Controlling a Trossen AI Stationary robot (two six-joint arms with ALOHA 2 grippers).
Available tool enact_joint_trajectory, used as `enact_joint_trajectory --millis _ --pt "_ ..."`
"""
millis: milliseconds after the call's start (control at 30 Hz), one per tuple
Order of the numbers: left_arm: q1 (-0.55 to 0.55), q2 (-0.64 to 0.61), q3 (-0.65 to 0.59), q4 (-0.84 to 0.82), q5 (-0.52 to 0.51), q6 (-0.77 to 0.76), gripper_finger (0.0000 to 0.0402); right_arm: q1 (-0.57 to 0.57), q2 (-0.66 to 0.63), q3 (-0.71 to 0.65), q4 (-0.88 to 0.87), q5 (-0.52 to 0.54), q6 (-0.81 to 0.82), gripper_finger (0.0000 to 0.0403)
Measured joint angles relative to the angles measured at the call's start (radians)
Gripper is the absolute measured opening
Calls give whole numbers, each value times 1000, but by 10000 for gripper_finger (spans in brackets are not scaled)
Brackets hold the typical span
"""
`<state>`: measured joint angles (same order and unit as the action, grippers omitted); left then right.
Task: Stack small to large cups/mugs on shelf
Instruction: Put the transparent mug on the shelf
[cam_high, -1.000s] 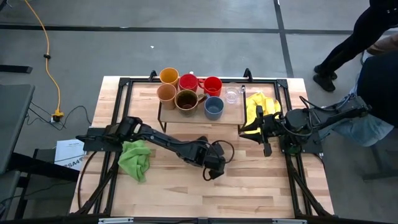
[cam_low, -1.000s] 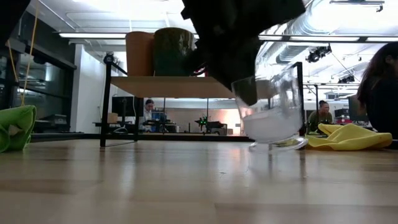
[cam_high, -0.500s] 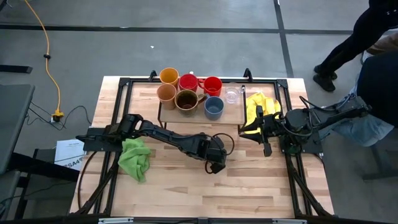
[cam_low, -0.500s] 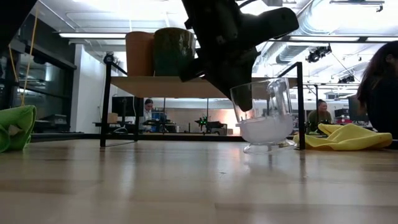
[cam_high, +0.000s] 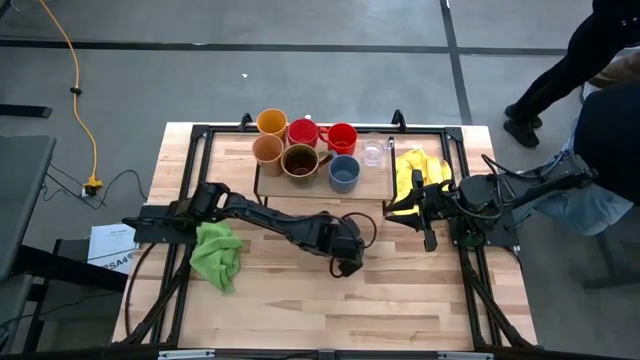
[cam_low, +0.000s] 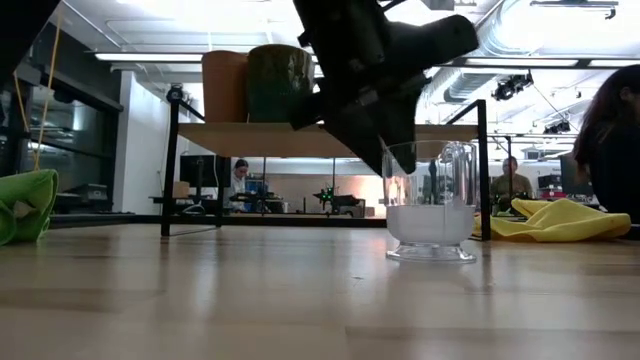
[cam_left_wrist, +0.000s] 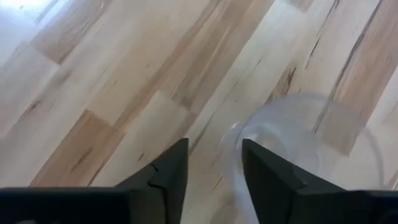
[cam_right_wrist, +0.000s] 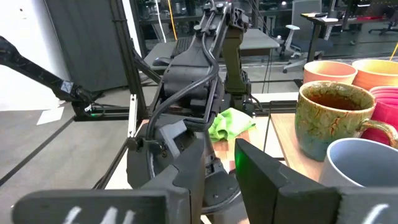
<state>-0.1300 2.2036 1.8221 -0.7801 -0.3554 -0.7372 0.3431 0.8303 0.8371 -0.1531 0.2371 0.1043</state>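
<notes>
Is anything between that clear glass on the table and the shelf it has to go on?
Nothing visible stands on the bare tabletop between the clear glass and the shelf. The shelf already holds mugs; the blue-grey mug sits at its near edge. The left gripper hangs over the glass with one finger inside the rim.

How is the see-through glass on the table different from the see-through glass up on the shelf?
The clear glass on the table stands on the big wooden tabletop, right at the left gripper; the clear glass on the shelf sits on the shelf with the mugs. The table one has a robot finger at its rim; the shelf one has nothing touching it. Both are see-through and stand upright.
</notes>
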Motion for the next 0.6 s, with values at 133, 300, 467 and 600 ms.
enact_joint_trajectory --millis 133,300,467,600 --pt "-3 -44 0 -90 12 42 163 0 0 0 0 0 0 81" --pt "-31 -141 -1 -229 -16 134 186 0 0 0 0 0 0 81" --pt "-55 -257 -1 -231 -30 189 189 0 0 0 0 0 0 81" --pt "-69 -370 -42 -166 -51 216 180 0 0 0 0 0 2 81"
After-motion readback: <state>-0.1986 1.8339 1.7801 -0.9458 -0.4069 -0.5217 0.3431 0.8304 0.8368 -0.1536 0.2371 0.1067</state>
